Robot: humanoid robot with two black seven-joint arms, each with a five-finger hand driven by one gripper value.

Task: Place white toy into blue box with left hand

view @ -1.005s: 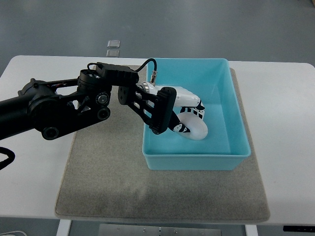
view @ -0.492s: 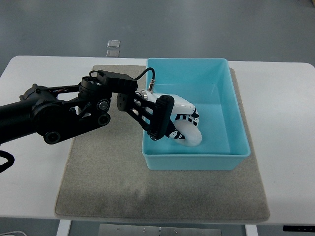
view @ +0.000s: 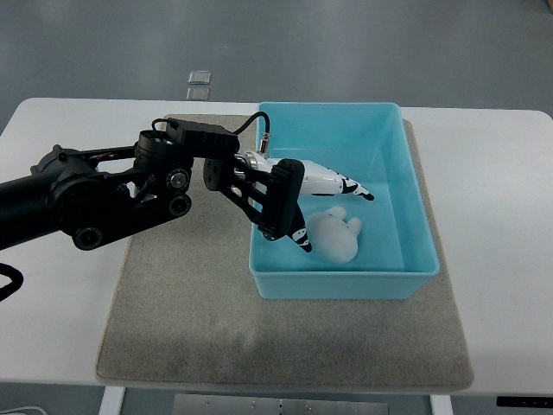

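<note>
Black jointed left arm (view: 95, 194) with round screws and a black cable; white fingers (view: 333, 181) bear black markings.

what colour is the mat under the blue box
Grey-beige, a plain felt-like mat beneath the blue box; seen in the top view.

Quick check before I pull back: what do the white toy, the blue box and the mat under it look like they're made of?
White toy: probably soft plush; matte, rounded, no shine. Blue box: looks like molded plastic; smooth, thin even walls, faint sheen. Mat: seems felt or low-pile fabric; grey, speckled, dull. The left robot hand is open above the toy.
</note>
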